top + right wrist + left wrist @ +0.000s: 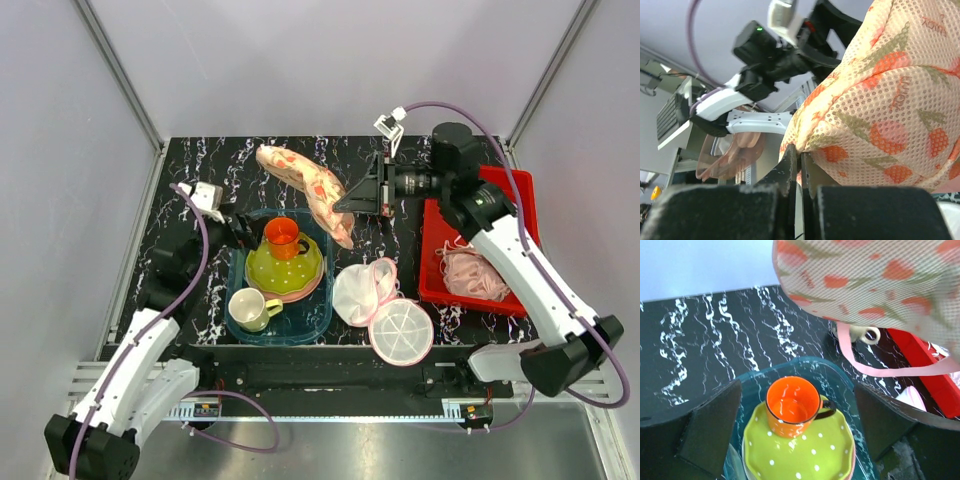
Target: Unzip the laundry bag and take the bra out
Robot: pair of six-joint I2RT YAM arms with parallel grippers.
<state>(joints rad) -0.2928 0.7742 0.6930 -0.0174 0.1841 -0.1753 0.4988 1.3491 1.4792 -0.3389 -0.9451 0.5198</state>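
The laundry bag (300,183), peach-pink mesh with red-orange motifs, hangs lifted above the back middle of the table. My right gripper (342,203) is shut on its edge; the right wrist view shows the jaws (801,161) pinching the mesh (880,110). My left gripper (238,228) is open and empty, high over the teal tray, left of the bag. In the left wrist view the bag (865,280) hangs at upper right with a pink loop (880,372) dangling. The mauve-pink bra (470,272) lies in the red basket (520,200) at right.
A teal tray (315,318) holds a green dotted plate (285,270) with an orange mug (283,238) and a pale yellow mug (250,308). A white mesh pouch with pink rim (365,290) and its round lid (402,330) lie at front centre.
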